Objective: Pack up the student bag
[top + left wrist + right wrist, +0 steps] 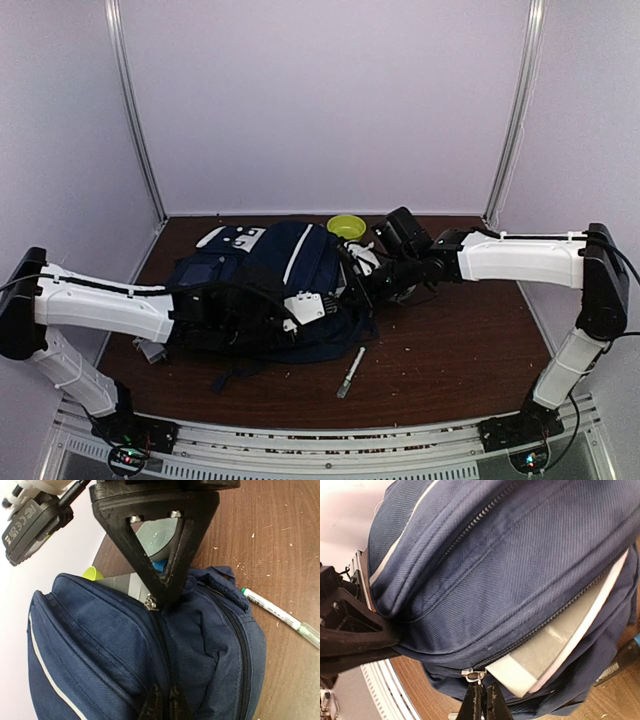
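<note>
Pinching the zip pull [470,674] at the mouth of the student bag [262,255] with the right claw [481,694], tips pressed together on the small metal tab. Clamping the left claw [163,703] too, tips together, seemingly on a fold of navy cloth beside the zip track, facing the right one. Finding the bag laid out on the worktop [450,340], left of centre, with a green bowl [346,226] just behind and a pen [351,372] just beside its near edge. Noting the main zip gaping, with a flat grey slab [545,647], perhaps a book or folder, poking out at one corner. Expecting soft, floppy handling: woven fabric, sagging wherever unsupported, bunching ahead of a slider unless drawn taut. Judging it moderately heavy with that slab inside, so better braced or dragged than lifted by one pinch. Taking hold best at the pull tab for zipping, at a seam or thick trim for anchoring, avoiding smooth panels, apt to slide from narrow tips. Worth tucking the grey corner in first, to avoid snagging the teeth on it and straining so small a tab.
</note>
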Controlling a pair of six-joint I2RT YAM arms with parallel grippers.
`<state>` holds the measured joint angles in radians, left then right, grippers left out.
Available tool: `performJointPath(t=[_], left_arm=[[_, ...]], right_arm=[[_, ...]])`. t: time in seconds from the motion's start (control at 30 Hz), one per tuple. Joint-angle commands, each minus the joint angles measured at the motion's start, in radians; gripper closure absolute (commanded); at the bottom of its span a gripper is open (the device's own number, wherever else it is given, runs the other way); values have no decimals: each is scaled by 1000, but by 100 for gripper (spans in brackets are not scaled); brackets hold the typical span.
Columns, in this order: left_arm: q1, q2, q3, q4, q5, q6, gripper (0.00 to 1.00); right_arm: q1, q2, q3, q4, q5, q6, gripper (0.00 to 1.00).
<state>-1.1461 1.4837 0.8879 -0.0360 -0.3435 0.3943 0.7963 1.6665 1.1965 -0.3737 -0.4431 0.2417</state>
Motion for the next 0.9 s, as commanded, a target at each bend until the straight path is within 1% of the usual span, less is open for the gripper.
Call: performJointPath(t=[0.0,0.03,0.1,0.13,0.2,0.33,0.43,0.53,0.63,0.8,0.87], left_arm=[[19,-170,-49,-270,-71,-5,100],[18,-180,-59,-266,-85,-8,100],[18,-198,-77,-245,-106,-4,100],[18,-198,-79,-231,-109,-4,100],[18,-186,-74,-202,-111,-4,100],[19,-127,-59,-134,-118,13,100],[19,-73,-28,-117,-123,3,100],[19,-30,-4,-83,-108,-7,100],[19,-9,-6,-14,-87,-8,100],[19,-28,-35,71,-41,-9,100],[20,-38,-46,77,-37,-9,100]], right_arm=[[-90,-2,27,-278,456,-31,100],[-91,-16,24,-274,442,-39,100],[-86,-41,2,-239,344,-52,100],[-80,-49,-10,-220,260,-54,100],[-52,-52,-28,-179,139,-65,100],[16,-40,-57,-110,-63,-73,100],[41,-41,-112,1,-180,-20,100],[76,-20,-135,71,-194,30,100],[121,20,-132,130,-248,78,100],[165,43,-153,309,-359,194,100],[172,48,-149,304,-355,196,100]])
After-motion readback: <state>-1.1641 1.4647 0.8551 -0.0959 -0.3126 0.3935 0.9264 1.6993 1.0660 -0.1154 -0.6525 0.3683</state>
